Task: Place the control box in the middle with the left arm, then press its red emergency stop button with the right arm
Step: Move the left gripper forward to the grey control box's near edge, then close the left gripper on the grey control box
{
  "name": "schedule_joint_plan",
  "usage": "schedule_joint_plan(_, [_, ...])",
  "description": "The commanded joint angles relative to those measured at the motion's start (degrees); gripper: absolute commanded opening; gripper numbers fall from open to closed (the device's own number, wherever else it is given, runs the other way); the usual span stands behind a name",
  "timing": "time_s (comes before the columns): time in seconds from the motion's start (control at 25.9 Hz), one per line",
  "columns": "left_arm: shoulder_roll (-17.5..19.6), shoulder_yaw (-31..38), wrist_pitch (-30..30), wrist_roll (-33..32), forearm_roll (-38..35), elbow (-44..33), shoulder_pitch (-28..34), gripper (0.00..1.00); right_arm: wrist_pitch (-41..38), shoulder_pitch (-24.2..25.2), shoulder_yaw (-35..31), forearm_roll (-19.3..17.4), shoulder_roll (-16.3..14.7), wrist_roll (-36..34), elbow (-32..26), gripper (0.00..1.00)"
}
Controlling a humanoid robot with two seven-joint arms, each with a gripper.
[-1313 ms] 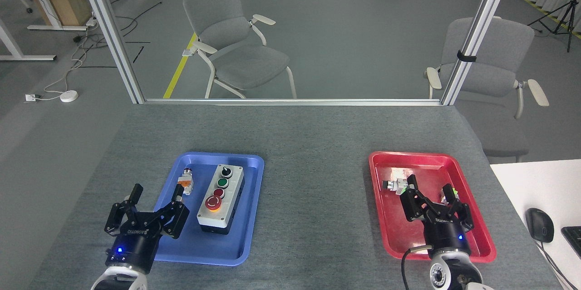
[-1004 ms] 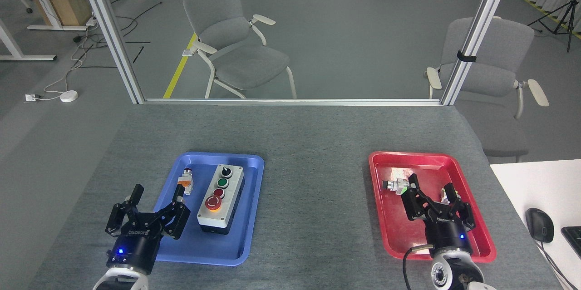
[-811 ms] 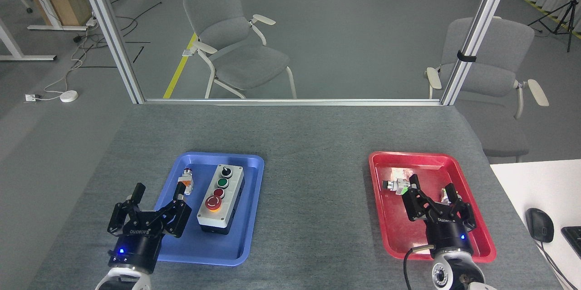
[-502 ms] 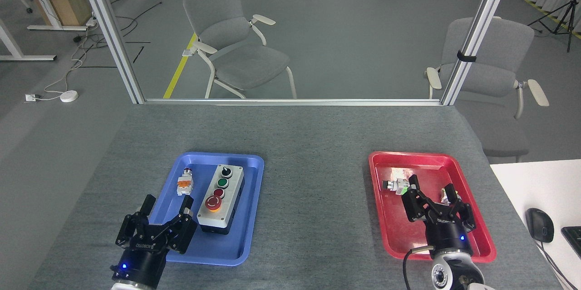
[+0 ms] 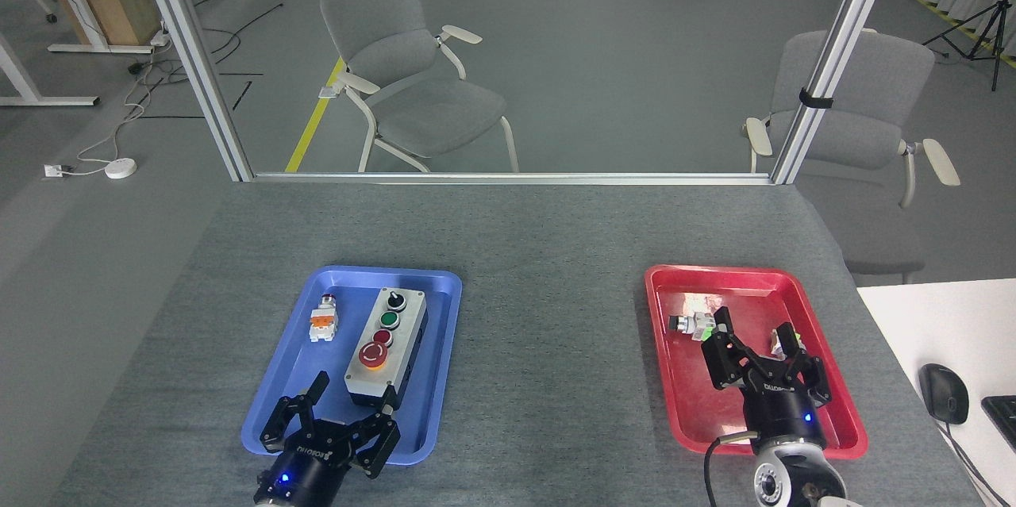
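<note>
The control box [image 5: 386, 352] lies lengthwise in the blue tray [image 5: 444, 380] on the left part of the table [image 5: 548, 237], its light grey top up and its black base showing along the right and near sides. Its four controls run in one row from far to near: a black knob, a green button, a small dark red button, then the red emergency stop button [image 5: 372, 353] with its yellow-orange collar, nearest the robot. A small white-and-orange switch part [image 5: 324, 322] lies loose in the same tray, just left of the box and apart from it. The left hand [image 5: 352, 402] hangs over the near end of the blue tray with its fingers spread wide, empty; its right finger appears to be close to the box's near end, though whether it touches is hard to tell. The right hand [image 5: 752, 337] is over the red tray [image 5: 675, 412], fingers wide, holding nothing, with small parts lying near its fingertips. The middle [image 5: 548, 348] is bare grey cloth between the trays.
</note>
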Motion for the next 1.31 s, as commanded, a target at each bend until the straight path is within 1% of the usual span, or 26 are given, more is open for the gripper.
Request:
schedule_joint_plan(0.0, [-0.1, -0.9, 2.1, -1.0, -0.7, 6.0, -3.7, 0.99, 0.0, 0.1, -0.1, 0.0, -0.1, 0.0, 0.0, 1.0])
schedule_joint_plan(0.19, [0.0, -1.3, 3.0, -1.1, -2.5, 13.5, -8.1, 0.99, 0.0, 0.2, -0.3, 0.0, -0.3, -0.1, 0.0, 1.0])
schedule_joint_plan(0.5, [0.0, -1.4, 4.0, -1.4, -3.5, 15.7, -9.3, 0.99, 0.1, 0.2, -0.4, -0.1, -0.3, -0.1, 0.0, 1.0])
schedule_joint_plan(0.81, [0.0, -3.3, 8.3, -1.6, -3.4, 23.4, -13.8, 0.99, 0.1, 0.2, -0.4, 0.0, -0.3, -0.2, 0.0, 1.0])
schedule_joint_plan(1.12, [-0.5, -4.5, 8.9, -1.6, -3.1, 25.7, -16.0, 0.99, 0.1, 0.2, -0.3, -0.2, -0.2, -0.2, 0.0, 1.0])
schedule_joint_plan(1.27, [-1.6, -5.4, 9.0, -1.6, -2.9, 27.8, -17.4, 0.99, 0.1, 0.2, -0.2, -0.2, -0.2, -0.2, 0.0, 1.0])
